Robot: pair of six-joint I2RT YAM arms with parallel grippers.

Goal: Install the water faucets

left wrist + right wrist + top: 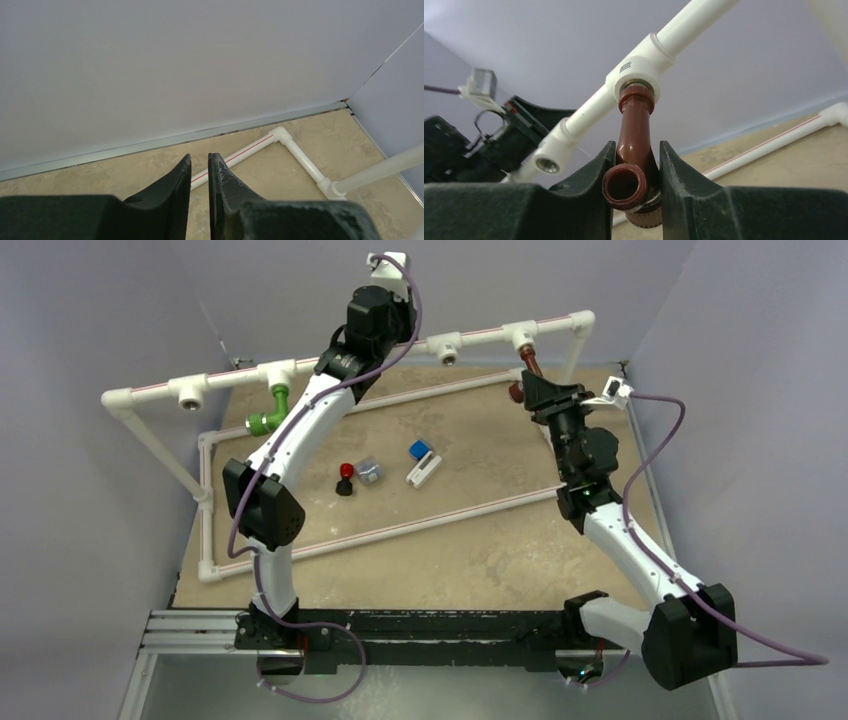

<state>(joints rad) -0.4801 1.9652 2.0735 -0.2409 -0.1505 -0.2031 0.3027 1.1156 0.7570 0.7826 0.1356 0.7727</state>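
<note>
Your right gripper (636, 172) is clamped on the reddish-brown faucet (634, 150), seated in a white tee fitting (636, 75). Your left gripper (199, 167) is nearly closed on nothing. The green faucet (270, 412) hangs from another tee. Two faucets; a red-and-black knob (345, 478) lies between.

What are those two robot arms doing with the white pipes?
They are putting taps on a white pipe frame. The right gripper is squeezing the reddish-brown faucet, whose top sits in a white tee fitting on the raised pipe. The green faucet already hangs from another tee. The left gripper holds nothing, its fingers nearly together up near the back wall.
</note>
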